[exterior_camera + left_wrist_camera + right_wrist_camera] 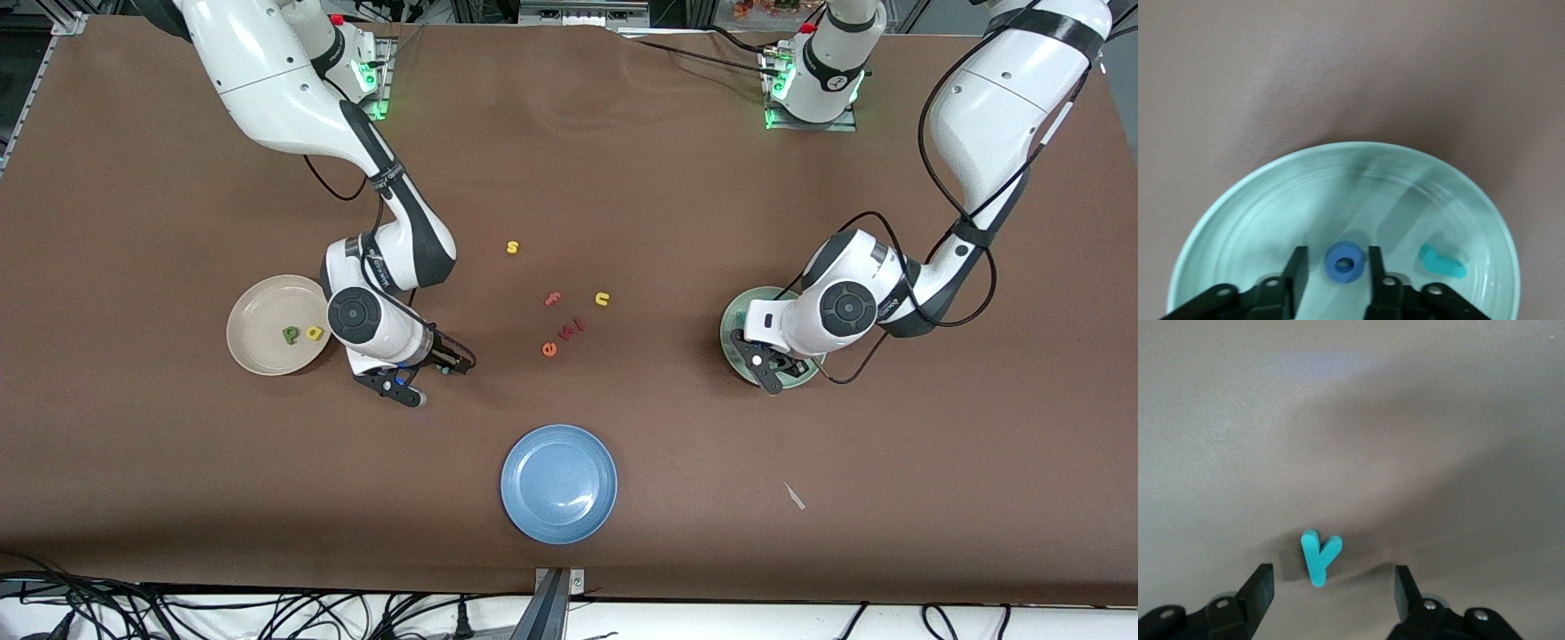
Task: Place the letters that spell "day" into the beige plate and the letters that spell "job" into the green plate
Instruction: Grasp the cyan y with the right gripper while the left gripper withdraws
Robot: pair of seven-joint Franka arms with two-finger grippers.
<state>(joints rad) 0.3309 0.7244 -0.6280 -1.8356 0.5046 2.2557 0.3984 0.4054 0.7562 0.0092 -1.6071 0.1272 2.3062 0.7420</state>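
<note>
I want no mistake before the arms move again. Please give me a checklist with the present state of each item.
1. Right end effector open around the teal y on the table: ok.
2. Left end effector open, blue o between its fingers, in the green plate: ok.
3. Teal j in the green plate: ok.
4. Green a and yellow d in the beige plate: ok.
5. Salmon b in the green plate: cannot tell.

The brown table [622, 178] carries a beige plate [258, 351] beside the right gripper [411, 384], a green plate [731, 331] under the left gripper [772, 369], a blue plate [558, 483], a teal y [1318, 557] lying between the right gripper's parted fingers, and loose letters [560, 311] lying between the two grippers.
</note>
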